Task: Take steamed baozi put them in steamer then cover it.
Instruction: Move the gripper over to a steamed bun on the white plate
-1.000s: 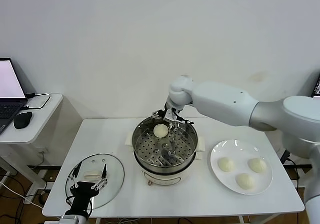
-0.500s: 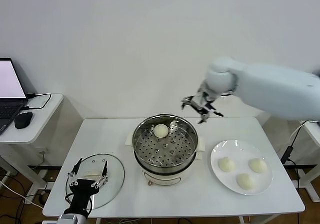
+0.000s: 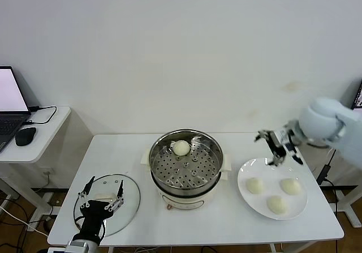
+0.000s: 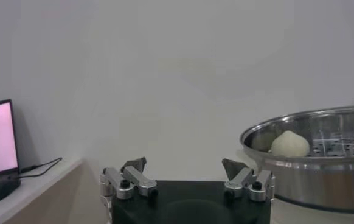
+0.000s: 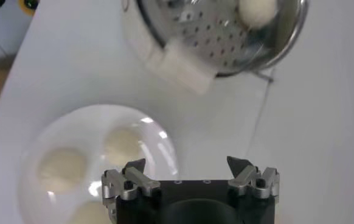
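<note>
The steamer [image 3: 186,183] stands mid-table with one baozi [image 3: 181,147] on its perforated tray, at the far side; it also shows in the left wrist view [image 4: 289,144] and the right wrist view [image 5: 256,10]. Three baozi [image 3: 255,185] [image 3: 291,186] [image 3: 277,204] lie on a white plate [image 3: 246,171] at the right. My right gripper [image 3: 275,146] is open and empty, in the air above the plate's far edge. The glass cover [image 3: 130,191] lies flat at the front left. My left gripper [image 3: 100,202] is open, high above the cover.
A side table at the far left holds a laptop [image 3: 11,108] and a black mouse [image 3: 25,135]. The plate with three buns also shows in the right wrist view [image 5: 98,122]. A white wall stands behind the table.
My right gripper has left the baozi in the steamer and swung right, from over the pot to above the plate. The left gripper has hardly moved.
</note>
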You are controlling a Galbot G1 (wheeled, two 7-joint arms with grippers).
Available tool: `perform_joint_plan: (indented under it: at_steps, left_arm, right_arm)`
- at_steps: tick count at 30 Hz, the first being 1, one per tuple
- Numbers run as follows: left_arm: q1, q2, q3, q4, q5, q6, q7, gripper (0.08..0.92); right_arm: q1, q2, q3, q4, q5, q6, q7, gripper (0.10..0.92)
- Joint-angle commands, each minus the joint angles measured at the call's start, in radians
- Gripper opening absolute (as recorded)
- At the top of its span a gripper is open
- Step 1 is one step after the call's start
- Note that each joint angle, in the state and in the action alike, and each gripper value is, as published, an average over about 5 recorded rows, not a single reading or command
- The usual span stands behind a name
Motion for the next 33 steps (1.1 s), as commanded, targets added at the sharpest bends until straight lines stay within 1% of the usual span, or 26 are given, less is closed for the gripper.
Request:
perform_joint_plan:
  at_steps: [1, 10, 16, 25, 33]
  left_arm:
    - [-0.001, -0.002, 0.000, 0.003, 0.003, 0.002, 0.002, 0.823]
    - [-0.001, -0.007, -0.006, 0.012, 0.005, 0.001, 0.002, 0.823]
    - [-0.004, -0.005, -0.014, 0.021, 0.004, 0.001, 0.003, 0.823]
    - [-0.017, -0.005, -0.013, 0.031, -0.001, 0.002, 0.003, 0.823]
    - [-0.023, -0.007, -0.011, 0.045, -0.001, 0.003, 0.003, 0.823]
  right_arm:
    - [-0.347, -0.095, 0.224, 0.005, -0.070, -0.041, 0.008, 0.823]
    - [-0.393, 0.074, 0.237, -0.147, -0.111, -0.015, 0.044, 0.823]
    - [-0.396, 0.158, 0.237, -0.237, -0.112, -0.013, 0.077, 0.822]
    - [-0.385, 0.256, 0.223, -0.346, -0.110, 0.009, 0.082, 0.822]
    - [-0.396, 0.298, 0.225, -0.381, -0.110, 0.003, 0.083, 0.823]
